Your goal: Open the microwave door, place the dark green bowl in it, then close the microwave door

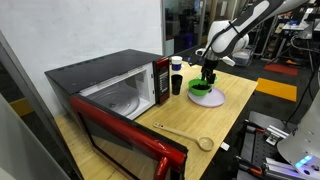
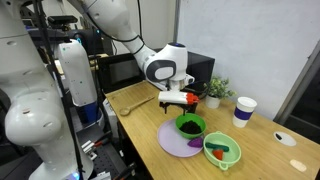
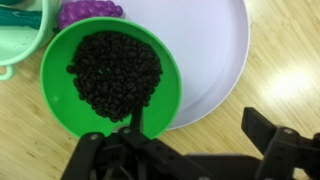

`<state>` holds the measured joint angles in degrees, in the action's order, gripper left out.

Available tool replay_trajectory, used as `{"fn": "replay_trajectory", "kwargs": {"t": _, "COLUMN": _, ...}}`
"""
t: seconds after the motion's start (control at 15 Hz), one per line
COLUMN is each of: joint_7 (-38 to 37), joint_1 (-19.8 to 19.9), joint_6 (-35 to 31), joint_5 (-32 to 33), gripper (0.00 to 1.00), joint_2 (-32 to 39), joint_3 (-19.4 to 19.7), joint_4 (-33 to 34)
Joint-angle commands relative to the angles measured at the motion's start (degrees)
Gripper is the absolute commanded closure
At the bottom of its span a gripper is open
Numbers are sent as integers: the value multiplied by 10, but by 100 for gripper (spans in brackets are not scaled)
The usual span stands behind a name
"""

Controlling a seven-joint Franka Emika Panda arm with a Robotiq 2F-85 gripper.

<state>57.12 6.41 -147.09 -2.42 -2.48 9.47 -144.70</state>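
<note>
The microwave [image 1: 105, 85] stands at the table's far end. The microwave door [image 1: 130, 135] is swung wide open, so the white inside shows. The dark green bowl [image 1: 201, 90] [image 2: 190, 126] [image 3: 100, 75], dark inside, sits on a lavender plate [image 1: 215, 100] [image 2: 175, 140] [image 3: 205, 45]. My gripper [image 1: 208, 75] [image 2: 183, 103] [image 3: 200, 125] is open and empty just above the bowl. In the wrist view one finger is over the bowl's near rim and the other is over bare table beyond the plate's edge.
A lime-green bowl [image 2: 222, 152] [image 3: 18, 40] with a red item lies beside the plate, with purple grapes [image 3: 90, 12] near it. A dark cup [image 1: 176, 78], a wooden spoon [image 1: 185, 133] [image 2: 130, 105], a paper cup [image 2: 243, 110] and a small plant [image 2: 218, 90] stand on the table.
</note>
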Motion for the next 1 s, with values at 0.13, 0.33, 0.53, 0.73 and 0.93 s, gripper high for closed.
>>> {"fn": "replay_trajectory", "kwargs": {"t": 0.13, "joint_7": 8, "joint_1": 0, "joint_6": -86, "joint_5": 5, "gripper": 0, "joint_2": -28, "joint_3": 1, "joint_4": -71}}
{"fn": "replay_trajectory", "kwargs": {"t": 0.33, "joint_7": 18, "joint_1": -2, "joint_6": -115, "joint_5": 6, "gripper": 0, "joint_2": -14, "joint_3": 2, "joint_4": -78}}
{"fn": "replay_trajectory", "kwargs": {"t": 0.53, "joint_7": 34, "joint_1": -6, "joint_6": -147, "joint_5": 2, "gripper": 0, "joint_2": 9, "joint_3": 0, "joint_4": -73}}
{"fn": "replay_trajectory", "kwargs": {"t": 0.73, "joint_7": 48, "joint_1": -8, "joint_6": -177, "joint_5": -1, "gripper": 0, "joint_2": 35, "joint_3": -5, "joint_4": -65}}
{"fn": "replay_trajectory", "kwargs": {"t": 0.93, "joint_7": 55, "joint_1": -6, "joint_6": -202, "joint_5": -3, "gripper": 0, "joint_2": 60, "joint_3": -16, "joint_4": -59}}
